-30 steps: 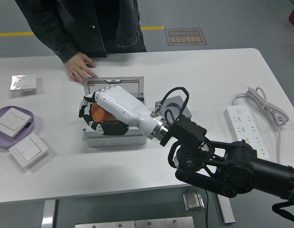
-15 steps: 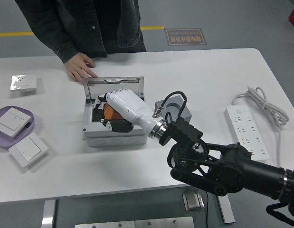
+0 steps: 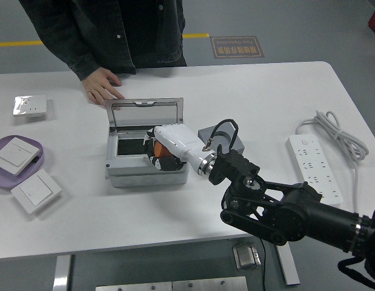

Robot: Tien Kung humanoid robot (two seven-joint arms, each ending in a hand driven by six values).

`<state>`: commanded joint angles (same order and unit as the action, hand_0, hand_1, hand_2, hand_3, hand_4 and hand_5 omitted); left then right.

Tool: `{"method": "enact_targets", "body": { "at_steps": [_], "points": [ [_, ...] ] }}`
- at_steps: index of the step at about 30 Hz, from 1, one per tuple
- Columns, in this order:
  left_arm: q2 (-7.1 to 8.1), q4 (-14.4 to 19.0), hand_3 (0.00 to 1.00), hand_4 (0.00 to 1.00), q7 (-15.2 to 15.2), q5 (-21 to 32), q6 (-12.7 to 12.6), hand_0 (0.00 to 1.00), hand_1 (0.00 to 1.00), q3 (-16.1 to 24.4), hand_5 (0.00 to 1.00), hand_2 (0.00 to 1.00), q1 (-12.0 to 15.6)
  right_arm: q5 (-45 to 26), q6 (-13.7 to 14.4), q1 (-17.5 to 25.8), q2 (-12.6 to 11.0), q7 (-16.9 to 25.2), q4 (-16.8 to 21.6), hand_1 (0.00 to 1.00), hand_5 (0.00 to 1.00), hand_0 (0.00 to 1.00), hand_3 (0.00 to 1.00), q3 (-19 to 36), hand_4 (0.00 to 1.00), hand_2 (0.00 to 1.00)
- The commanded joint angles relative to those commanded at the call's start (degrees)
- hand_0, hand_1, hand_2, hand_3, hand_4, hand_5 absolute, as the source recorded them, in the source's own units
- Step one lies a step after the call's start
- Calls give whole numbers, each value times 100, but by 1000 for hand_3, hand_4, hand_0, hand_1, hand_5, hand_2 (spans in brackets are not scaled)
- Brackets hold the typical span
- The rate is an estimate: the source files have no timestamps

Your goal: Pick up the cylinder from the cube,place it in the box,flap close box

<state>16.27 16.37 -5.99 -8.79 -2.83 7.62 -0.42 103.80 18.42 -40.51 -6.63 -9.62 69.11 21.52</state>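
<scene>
Since before, we drew our white right hand (image 3: 169, 145) rightward across the open grey plastic box (image 3: 145, 160), fingers wrapping the orange cylinder (image 3: 162, 151).

Glossy white plastic hand (image 3: 160, 150), plastic box (image 3: 123, 173)

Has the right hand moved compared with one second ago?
Yes. The right hand with the orange cylinder has shifted toward the picture's right, from the left side of the grey box to its right end.
</scene>
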Motion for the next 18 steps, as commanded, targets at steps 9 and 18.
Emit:
{"method": "enact_targets", "body": {
  "at_steps": [9,18],
  "points": [
    [1,11,617,687,-17,-55,-8,616,587,14,249,517,-13,-30,126,-2,-2,110,-5,894,151,998,910,3,771,861],
    [-8,15,617,686,-15,-60,-16,616,587,12,247,502,-17,-79,198,3,-6,186,-21,890,183,997,886,5,807,858]
  ]
}}
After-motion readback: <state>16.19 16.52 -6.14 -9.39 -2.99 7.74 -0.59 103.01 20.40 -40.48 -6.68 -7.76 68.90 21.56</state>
